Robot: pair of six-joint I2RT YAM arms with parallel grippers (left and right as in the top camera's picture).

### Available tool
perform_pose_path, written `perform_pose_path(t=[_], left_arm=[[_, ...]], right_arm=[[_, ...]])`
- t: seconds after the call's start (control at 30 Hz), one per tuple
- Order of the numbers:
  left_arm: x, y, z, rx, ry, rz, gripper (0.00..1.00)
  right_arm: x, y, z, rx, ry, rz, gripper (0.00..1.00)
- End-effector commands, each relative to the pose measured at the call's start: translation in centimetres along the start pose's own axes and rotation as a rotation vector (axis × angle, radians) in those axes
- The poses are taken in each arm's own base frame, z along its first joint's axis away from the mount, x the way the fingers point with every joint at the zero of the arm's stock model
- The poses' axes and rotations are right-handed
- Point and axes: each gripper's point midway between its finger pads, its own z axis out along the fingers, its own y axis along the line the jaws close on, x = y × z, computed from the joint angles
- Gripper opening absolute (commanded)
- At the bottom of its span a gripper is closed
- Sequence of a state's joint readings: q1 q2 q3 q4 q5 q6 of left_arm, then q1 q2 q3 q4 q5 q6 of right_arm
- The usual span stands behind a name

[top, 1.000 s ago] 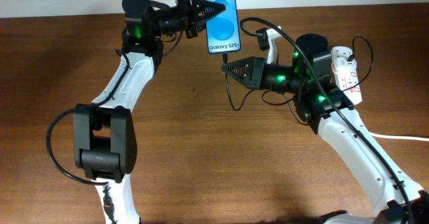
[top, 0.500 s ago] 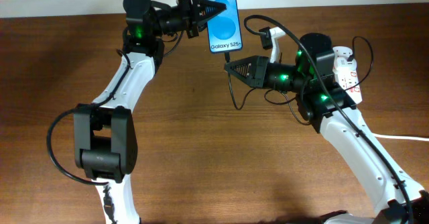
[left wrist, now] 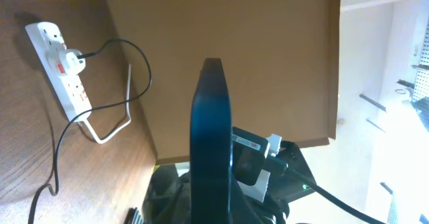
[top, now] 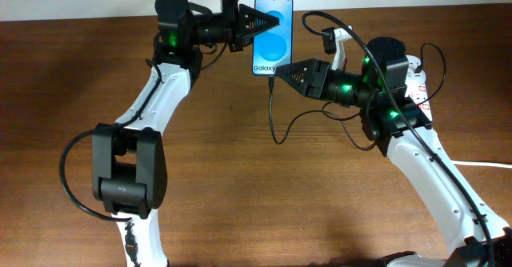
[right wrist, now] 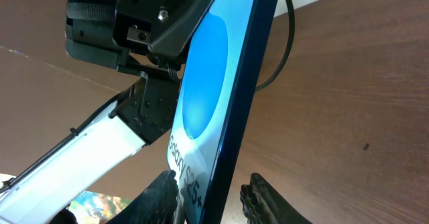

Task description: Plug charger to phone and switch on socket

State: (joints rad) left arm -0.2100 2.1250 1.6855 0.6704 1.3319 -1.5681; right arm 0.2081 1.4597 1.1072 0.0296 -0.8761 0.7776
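Note:
My left gripper is shut on the phone and holds it above the table's back edge, with the blue screen facing up. The left wrist view shows the phone edge-on. My right gripper is at the phone's bottom edge. In the right wrist view its fingers are apart, one on each side of the phone's lower end. The charger cable hangs from the phone's bottom edge and loops right. Its plug tip is hidden. The socket lies at the right, partly behind my right arm.
The left wrist view shows the socket with a white plug in it, and the thin black cable trailing over the wooden table. The thick white cord runs off the right edge.
My left gripper has carried the phone to the right and slightly down. My right gripper has moved up and right, and the phone's bottom edge now sits between its fingers.

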Motion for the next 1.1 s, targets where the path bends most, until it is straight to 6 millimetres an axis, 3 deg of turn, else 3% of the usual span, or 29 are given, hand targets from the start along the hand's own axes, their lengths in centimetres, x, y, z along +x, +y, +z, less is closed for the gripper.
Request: perform_pose_path(t=[0.0, 0.2, 0.43, 0.67, 0.93, 1.07], left_arm=[[-0.3, -0.9, -0.6, 0.003, -0.002, 0.069, 0.00], [0.1, 1.3, -1.7, -0.036, 0.030, 0.133, 0.00], [0.9, 8.2, -3.3, -0.196, -0.012, 0.047, 0.00], [1.7, 12.2, -4.3, -0.361, -0.040, 0.048, 0.00], [3.2, 17.7, -7.4, -0.683, -0.058, 0.017, 0.00], [4.1, 18.9, -8.1, -0.743, -0.026, 0.028, 0.00]], right_arm=[[-0.2, 0.3, 0.0, -0.009, -0.001, -0.021, 0.38], [-1.1, -0.2, -1.4, -0.022, -0.008, -0.012, 0.41], [-2.2, -1.3, -3.3, -0.023, -0.024, 0.006, 0.46], [-1.2, -2.2, -3.3, 0.007, 0.006, -0.001, 0.50], [-0.7, -2.7, -3.3, 0.028, 0.022, -0.009, 0.52], [-0.6, -2.7, -3.3, 0.028, 0.023, -0.008, 0.53]])
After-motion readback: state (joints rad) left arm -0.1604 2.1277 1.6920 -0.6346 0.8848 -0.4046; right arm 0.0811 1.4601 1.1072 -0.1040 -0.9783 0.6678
